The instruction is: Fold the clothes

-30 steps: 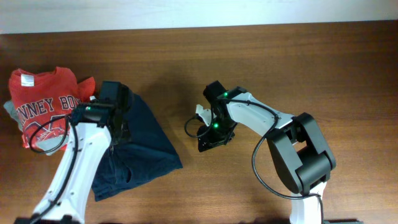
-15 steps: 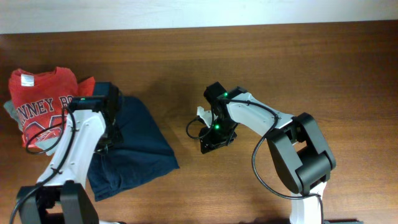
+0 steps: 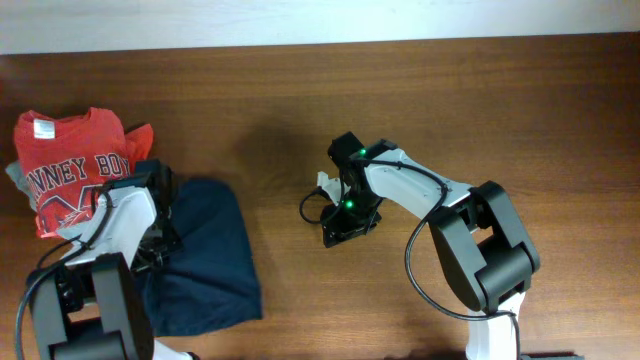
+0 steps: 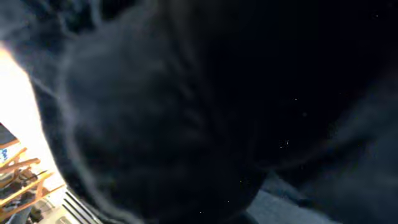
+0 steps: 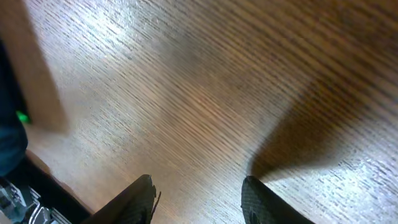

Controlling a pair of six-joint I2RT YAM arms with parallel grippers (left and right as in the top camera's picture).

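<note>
The clothes are a plain dark navy garment, lying bunched on the wooden table at the lower left. My left gripper is at the garment's left edge, its fingers buried in the cloth. In the left wrist view dark navy fabric fills the frame and hides the fingers. My right gripper hovers over bare wood at the centre, well right of the clothes. In the right wrist view it is open and empty, with both fingertips apart.
A red T-shirt with white lettering lies at the far left, just above the navy garment, with a grey garment peeking from under it. The table is dark brown wood.
My left gripper has moved down and left, dragging the navy garment with it. The garment's right edge has shifted left and it lies more compact. The right arm has not moved.
</note>
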